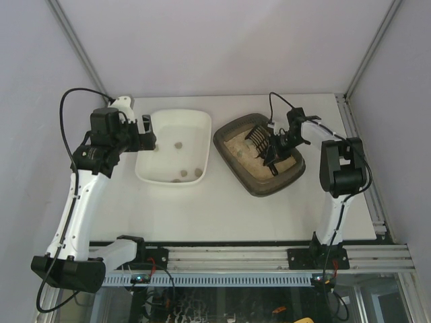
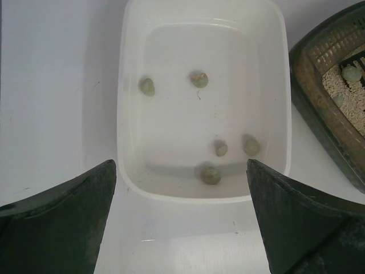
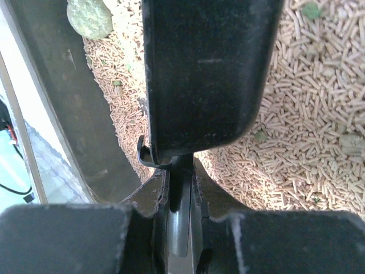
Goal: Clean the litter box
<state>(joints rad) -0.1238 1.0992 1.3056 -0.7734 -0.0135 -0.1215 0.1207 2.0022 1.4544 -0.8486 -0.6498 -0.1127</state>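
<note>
Litter box (image 1: 262,191) is sitting on the white worktop (image 1: 202,215) at about 3 o'clock from the white tray (image 1: 145,171), just beside it and turned askew, with beige pellet litter (image 1: 234,147) lying inside. Black slotted scoop (image 1: 258,140) is hanging over the litter, its head pointing toward 10 o'clock in the overhead view. Right fingers (image 3: 63,240) are pressing together on the scoop's handle. One greenish clump (image 3: 90,17) is lying at 11 o'clock in the right wrist view, beside the box wall. Five greenish clumps (image 2: 210,174) are lying in the white tray. Left fingers (image 2: 68,222) are standing wide apart, gripping nothing and hovering at the tray's 9 o'clock rim in the overhead view.
</note>
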